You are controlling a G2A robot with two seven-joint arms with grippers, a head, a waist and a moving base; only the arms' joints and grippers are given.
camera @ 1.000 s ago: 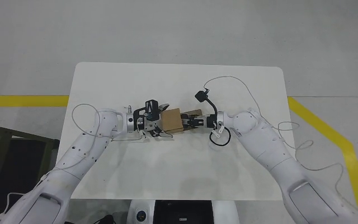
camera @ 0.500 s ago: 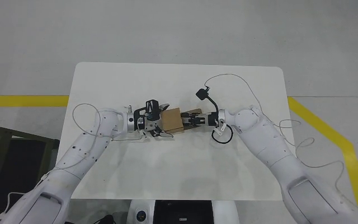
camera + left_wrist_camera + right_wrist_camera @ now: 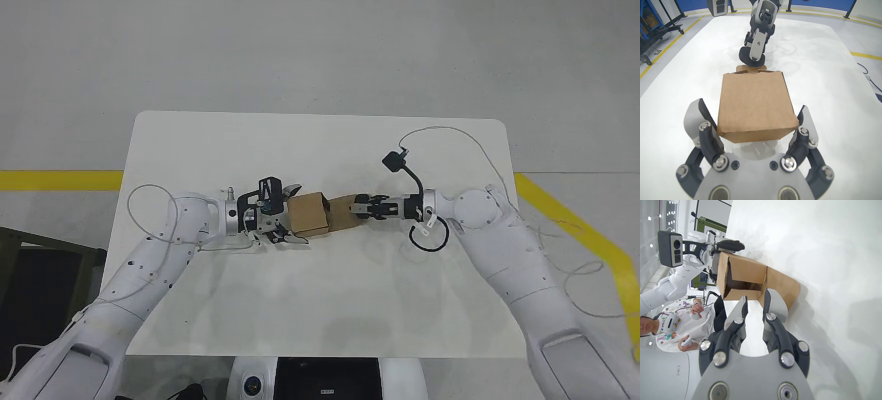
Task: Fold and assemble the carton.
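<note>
Carton (image 3: 308, 213) is held up dead centre of the top view above the white table (image 3: 400, 300). The left gripper (image 3: 290, 215) has its claw clamped round the box's closed end. The right gripper (image 3: 357, 208) sits at the open end beside the loose flap (image 3: 781, 283), fingers only a crack apart, gripping nothing.

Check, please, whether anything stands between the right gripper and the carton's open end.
Nothing visible does. The right gripper is right at the open end of the carton, fingers parted, beside the outstretched flap. The left gripper grips the opposite, closed end, out of the way.
</note>
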